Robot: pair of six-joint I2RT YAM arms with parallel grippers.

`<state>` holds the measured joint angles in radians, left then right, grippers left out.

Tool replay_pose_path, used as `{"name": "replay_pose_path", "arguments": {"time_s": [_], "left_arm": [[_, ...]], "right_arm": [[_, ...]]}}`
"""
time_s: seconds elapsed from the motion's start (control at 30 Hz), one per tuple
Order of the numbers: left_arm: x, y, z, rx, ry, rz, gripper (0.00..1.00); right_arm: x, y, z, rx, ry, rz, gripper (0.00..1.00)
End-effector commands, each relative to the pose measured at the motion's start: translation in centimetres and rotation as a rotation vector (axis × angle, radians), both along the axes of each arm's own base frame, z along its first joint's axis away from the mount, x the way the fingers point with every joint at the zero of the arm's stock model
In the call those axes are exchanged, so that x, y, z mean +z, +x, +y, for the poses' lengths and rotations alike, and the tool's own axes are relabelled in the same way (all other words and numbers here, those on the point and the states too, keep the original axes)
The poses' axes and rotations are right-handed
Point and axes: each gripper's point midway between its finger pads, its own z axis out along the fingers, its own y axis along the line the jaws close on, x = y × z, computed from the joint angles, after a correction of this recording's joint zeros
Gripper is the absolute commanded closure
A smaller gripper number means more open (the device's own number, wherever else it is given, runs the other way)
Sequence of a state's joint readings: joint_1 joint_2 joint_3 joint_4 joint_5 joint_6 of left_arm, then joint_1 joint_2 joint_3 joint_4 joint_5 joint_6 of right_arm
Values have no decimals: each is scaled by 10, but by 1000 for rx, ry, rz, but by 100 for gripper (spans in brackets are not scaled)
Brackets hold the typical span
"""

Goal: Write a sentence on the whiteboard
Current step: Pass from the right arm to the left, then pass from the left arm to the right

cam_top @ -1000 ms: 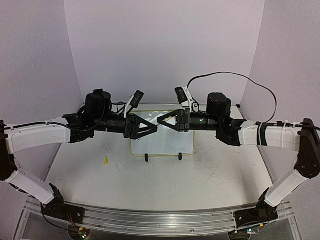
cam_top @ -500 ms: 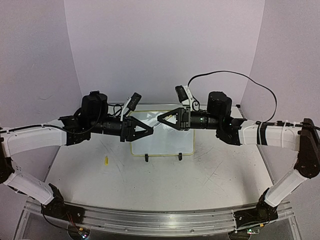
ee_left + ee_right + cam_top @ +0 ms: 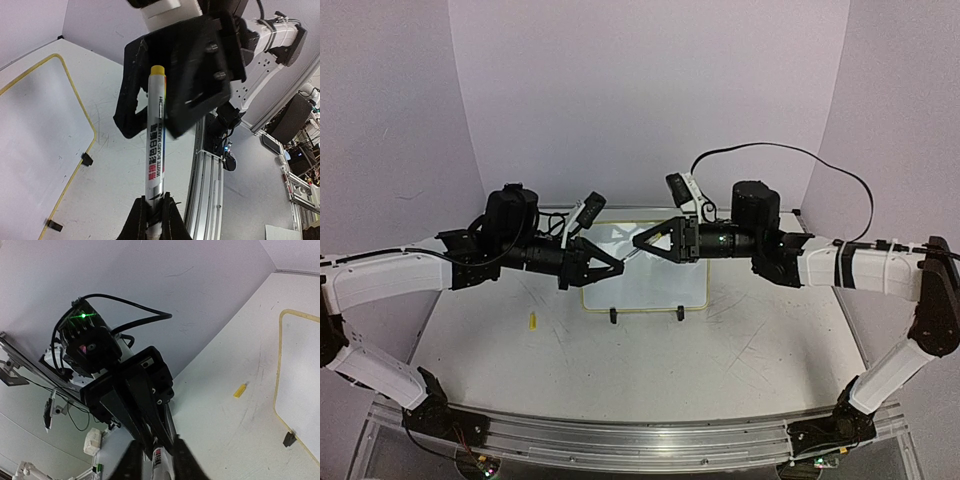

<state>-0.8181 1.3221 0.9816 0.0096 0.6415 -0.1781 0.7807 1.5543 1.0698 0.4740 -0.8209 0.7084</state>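
Whiteboard (image 3: 650,285) stands on table (image 3: 620,370); left jaws pinch marker (image 3: 154,145).

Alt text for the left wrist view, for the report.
The left gripper is shut on a white whiteboard marker with a yellow end, whose far end sits between the black fingers of the right gripper. The yellow-rimmed whiteboard is at left.

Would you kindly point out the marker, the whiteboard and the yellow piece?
marker (image 3: 154,135), left wrist view, on its white barrel
whiteboard (image 3: 650,285), top view, on its bare face
yellow piece (image 3: 532,321), top view, on its middle
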Motion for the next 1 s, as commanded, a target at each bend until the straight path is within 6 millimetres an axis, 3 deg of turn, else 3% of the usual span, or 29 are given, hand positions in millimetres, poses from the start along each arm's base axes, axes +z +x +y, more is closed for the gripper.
{"name": "replay_pose_path", "arguments": {"time_s": [0.0,0.1,0.3,0.47,0.97], "left_arm": [[9,3,5,6,20,-85,100],[3,-3,1,-59,45,-100,100],[3,-10,-1,-133,74,-132,100],[7,-11,1,-132,77,-136,100],[-3,-9,-3,-138,93,-105,100]], "right_arm": [[3,-7,1,57,-116,-114,55],[-6,-16,0,125,-180,-128,38],[-20,-35,5,298,-204,-65,36],[-24,-41,9,366,-205,-54,44],[-28,-36,21,358,-207,-49,77]]}}
